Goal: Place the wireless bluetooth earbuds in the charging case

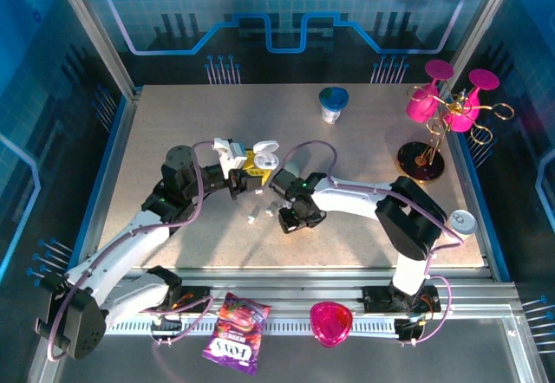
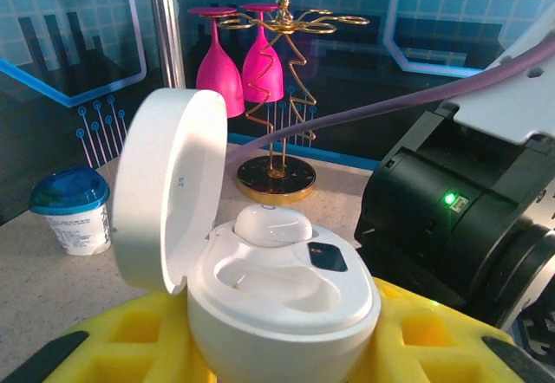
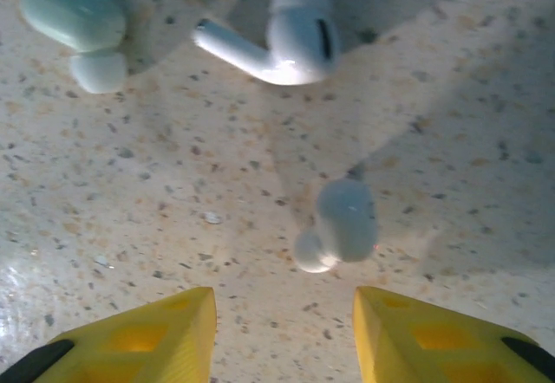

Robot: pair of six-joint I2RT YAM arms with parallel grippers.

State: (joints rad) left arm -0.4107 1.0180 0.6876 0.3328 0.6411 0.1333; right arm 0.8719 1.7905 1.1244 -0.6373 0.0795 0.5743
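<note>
White plastic is the whole business here. The charging case (image 2: 286,309) sits between the yellow pads (image 2: 113,348) of the left jaws, which are drawn in narrowly and closed on its lower shell, its lid (image 2: 169,184) swung up on the left. One seated earbud (image 2: 273,224) lies in the far well; the near well (image 2: 277,281) is bare. I judge the task partly done for this case, with a second bud left to fetch and drop in.

The right jaws hang low over the bench (image 3: 130,184), their yellow fingertips (image 3: 147,335) well parted and holding nothing. A stubby earbud (image 3: 342,223) lies on the bench just ahead of the gap between them. It looks like the next one to be picked, though it is not yet between the tips. Beyond it lie a stemmed earbud (image 3: 286,41) and a pale earbud (image 3: 74,19).

The case's underside is cut off by the left wrist view's lower edge, but the case is lifted off the bench. Whether the seated earbud is fully home is unclear. From above the loose buds are small white shapes near the right arm (image 1: 364,197), at least two of them distinct. The pale earbud lies just inside the frame's corner.
</note>
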